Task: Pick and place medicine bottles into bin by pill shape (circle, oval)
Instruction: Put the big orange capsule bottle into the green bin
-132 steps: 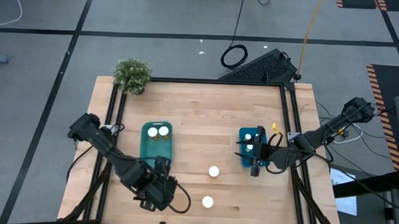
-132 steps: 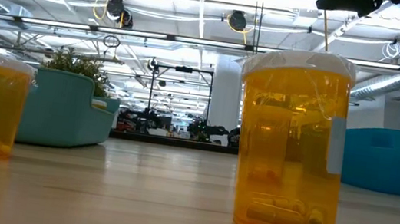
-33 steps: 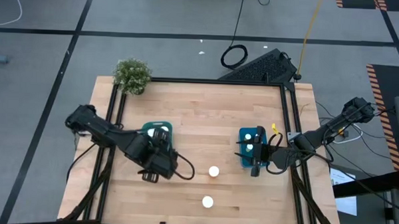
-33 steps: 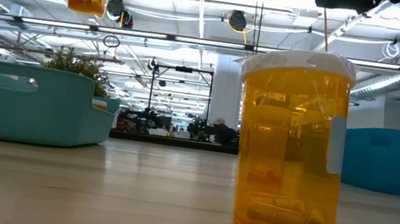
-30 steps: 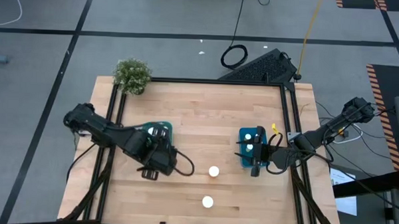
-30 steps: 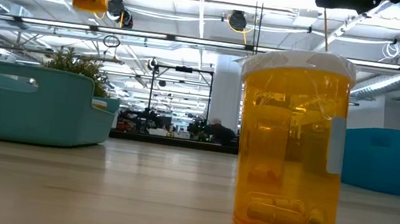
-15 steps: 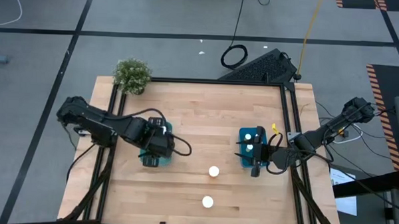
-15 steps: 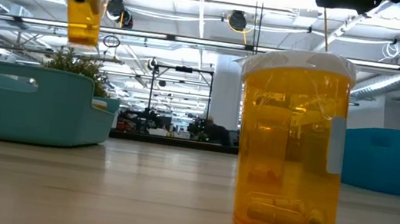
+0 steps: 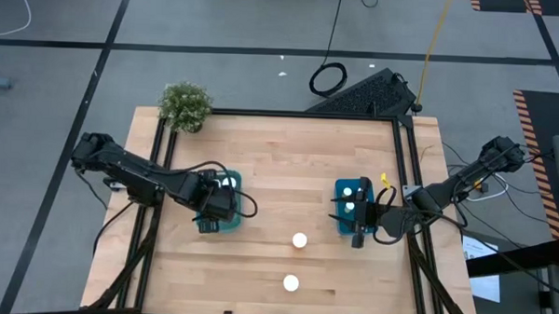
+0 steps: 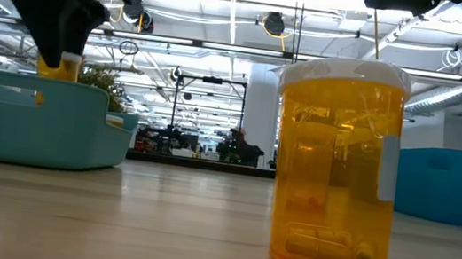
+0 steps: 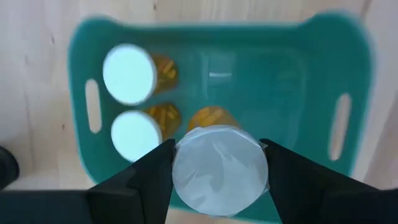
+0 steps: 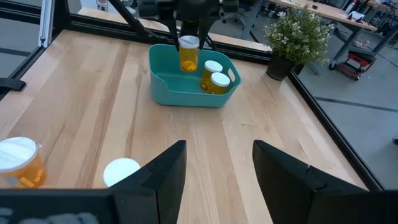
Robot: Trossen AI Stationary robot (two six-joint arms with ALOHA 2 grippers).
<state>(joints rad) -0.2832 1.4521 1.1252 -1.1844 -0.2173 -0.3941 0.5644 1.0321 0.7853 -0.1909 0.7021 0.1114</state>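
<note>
Hanging over the left teal bin (image 11: 348,68), the left gripper (image 11: 219,163) has its jaws clamped on an amber bottle (image 12: 188,53), white cap between them. The right gripper (image 12: 216,163) waits, jaws apart, by the right bin (image 9: 352,208).

In the high view the left arm (image 9: 208,203) hides the carried bottle and part of the left bin (image 9: 229,226).

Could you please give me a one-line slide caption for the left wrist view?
Left gripper holds a white-capped amber bottle over the teal bin, where two capped bottles already stand.
</note>
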